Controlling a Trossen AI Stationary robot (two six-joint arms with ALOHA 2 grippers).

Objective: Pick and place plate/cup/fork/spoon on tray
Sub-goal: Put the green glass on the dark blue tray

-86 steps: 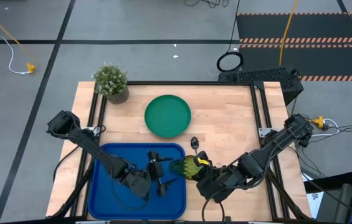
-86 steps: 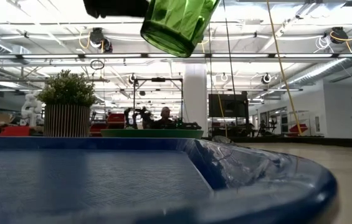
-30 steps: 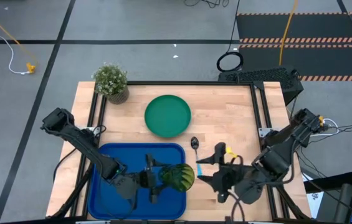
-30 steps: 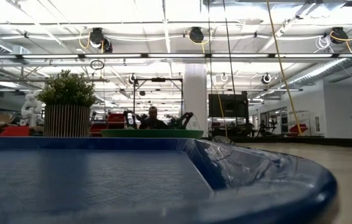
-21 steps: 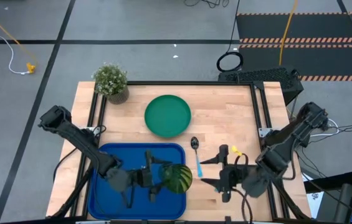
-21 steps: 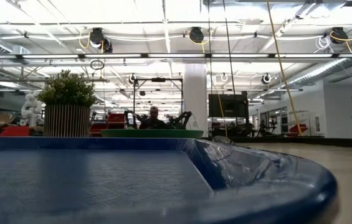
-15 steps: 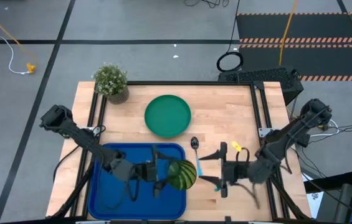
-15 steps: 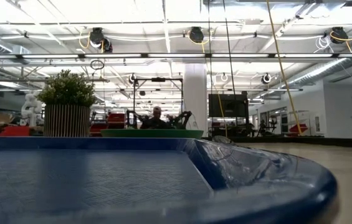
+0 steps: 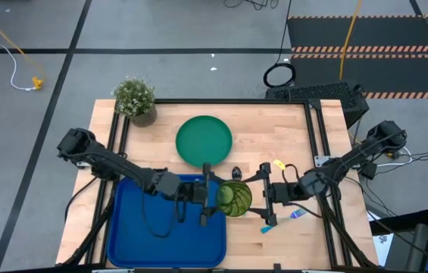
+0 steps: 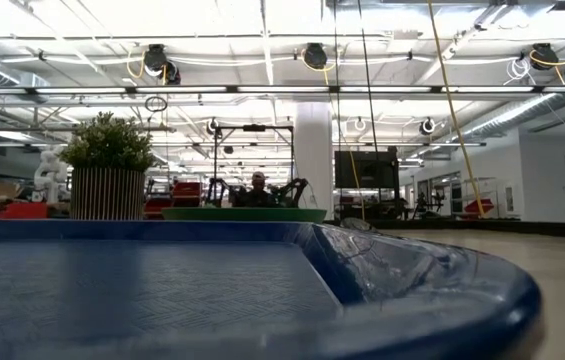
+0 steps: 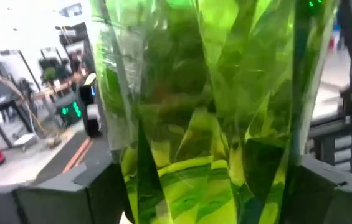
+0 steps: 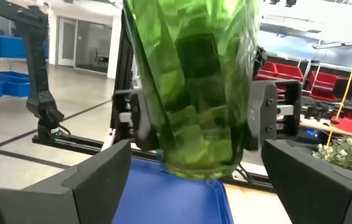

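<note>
The olive-green cup (image 9: 234,199) hangs over the right rim of the dark-blue tray (image 9: 134,231), with my left gripper (image 9: 215,199) shut on it. My right gripper (image 9: 261,199) stands open just to the cup's right and faces it. In the right wrist view the cup (image 12: 191,87) shows between its two fingers with a gap on each side. The green plate (image 9: 204,140) lies on the table beyond the tray. The spoon (image 9: 236,174) lies beside the tray's far right corner. The light-blue fork (image 9: 297,214) lies on the table partly under my right gripper. My left gripper pinches the cup's wall (image 11: 129,180) between its two fingers (image 11: 70,193), one on the far side and one on the near side. The fingers come level from the table's left. The cup stands roughly upright, lifted clear of the tray.
A small potted plant (image 9: 135,98) stands at the table's far left corner. Bare wood lies to the right of the plate and beyond my right gripper. In the low view the tray's rim (image 10: 402,270) fills the foreground, with the plate (image 10: 244,214) and the plant (image 10: 109,170) behind it.
My left gripper has carried the cup toward the table's right and far edges. My right gripper has moved toward the far edge, level with the cup, and has opened wider.
</note>
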